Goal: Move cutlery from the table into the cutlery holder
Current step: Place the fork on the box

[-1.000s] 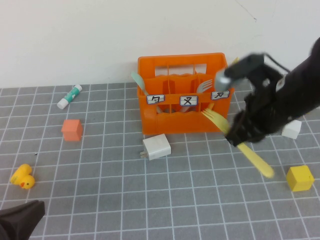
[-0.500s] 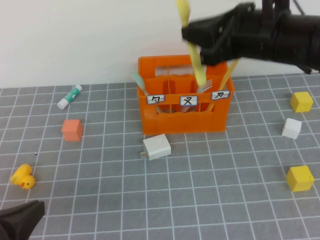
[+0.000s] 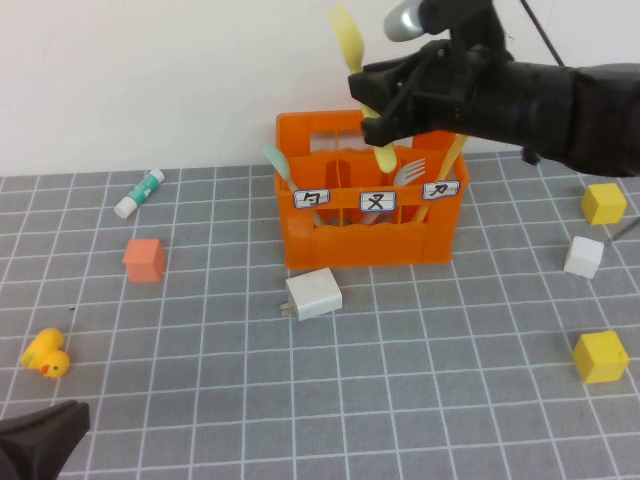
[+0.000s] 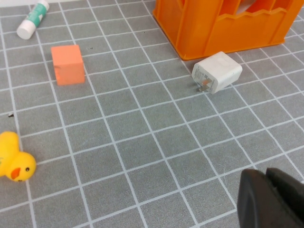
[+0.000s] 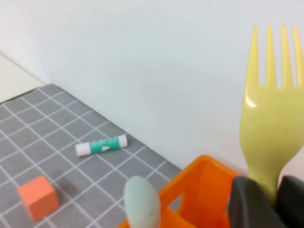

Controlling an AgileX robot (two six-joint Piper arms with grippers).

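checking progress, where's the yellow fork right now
In the high view the yellow fork is held by the right gripper, tines up, above the middle of the orange cutlery holder at the table's far side.

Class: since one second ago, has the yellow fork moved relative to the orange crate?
Yes. The right gripper carried the yellow fork from the crate's front right up above it.

Crate (image 3: 365, 225) sits at table (image 3: 420, 400) back centre, charger (image 3: 313, 294) just before it. Tube (image 3: 138, 192), cube (image 3: 144, 259) and duck (image 3: 46, 354) lie left.
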